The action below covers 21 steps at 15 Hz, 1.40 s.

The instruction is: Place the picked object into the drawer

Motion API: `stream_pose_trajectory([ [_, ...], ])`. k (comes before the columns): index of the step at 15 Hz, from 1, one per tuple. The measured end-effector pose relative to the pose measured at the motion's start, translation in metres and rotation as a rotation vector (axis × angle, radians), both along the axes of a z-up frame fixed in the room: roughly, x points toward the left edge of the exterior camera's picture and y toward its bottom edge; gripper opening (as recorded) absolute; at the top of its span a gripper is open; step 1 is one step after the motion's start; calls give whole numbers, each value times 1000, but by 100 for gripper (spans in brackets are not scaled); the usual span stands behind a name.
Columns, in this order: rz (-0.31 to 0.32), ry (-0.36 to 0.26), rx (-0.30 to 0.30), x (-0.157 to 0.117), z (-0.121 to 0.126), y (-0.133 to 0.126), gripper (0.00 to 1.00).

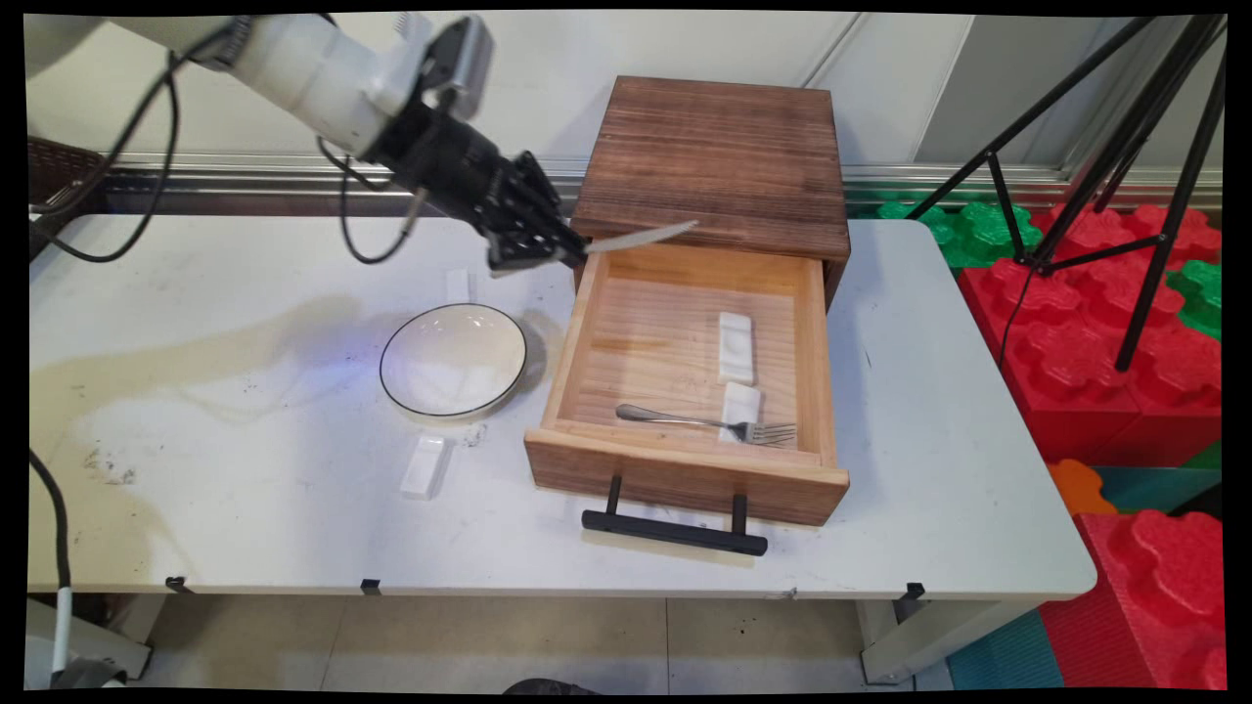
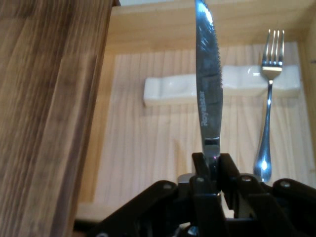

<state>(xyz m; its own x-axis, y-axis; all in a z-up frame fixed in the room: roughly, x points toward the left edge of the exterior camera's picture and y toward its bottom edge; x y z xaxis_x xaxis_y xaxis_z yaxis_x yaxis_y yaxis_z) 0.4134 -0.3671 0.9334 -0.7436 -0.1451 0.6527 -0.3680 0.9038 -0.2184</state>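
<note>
My black gripper (image 1: 548, 249) is shut on a steel knife (image 1: 641, 237), holding it by the handle. The serrated blade (image 2: 208, 89) sticks out to the right over the back left corner of the open wooden drawer (image 1: 587, 332). Inside the drawer lie a fork (image 1: 704, 423) (image 2: 269, 113) and two white rests (image 1: 736, 346) (image 1: 740, 403); the fork's tines sit on the nearer rest. In the hand view the knife points across the drawer floor, with a white rest (image 2: 170, 90) behind it and the dark cabinet top (image 2: 44, 98) at left.
The dark wooden cabinet (image 1: 714, 156) stands behind the drawer. A white bowl with a dark rim (image 1: 453, 360) sits left of the drawer, a white rest (image 1: 425, 465) in front of it and another (image 1: 458, 286) behind. A black tripod (image 1: 1125, 147) and foam blocks stand at right.
</note>
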Motion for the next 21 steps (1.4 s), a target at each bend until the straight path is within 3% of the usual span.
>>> stream_pose_trajectory([
  [11,-6,-27,9,-84,-46,-34,0],
  [21,-18,-74,26,-118,-84,-53,0],
])
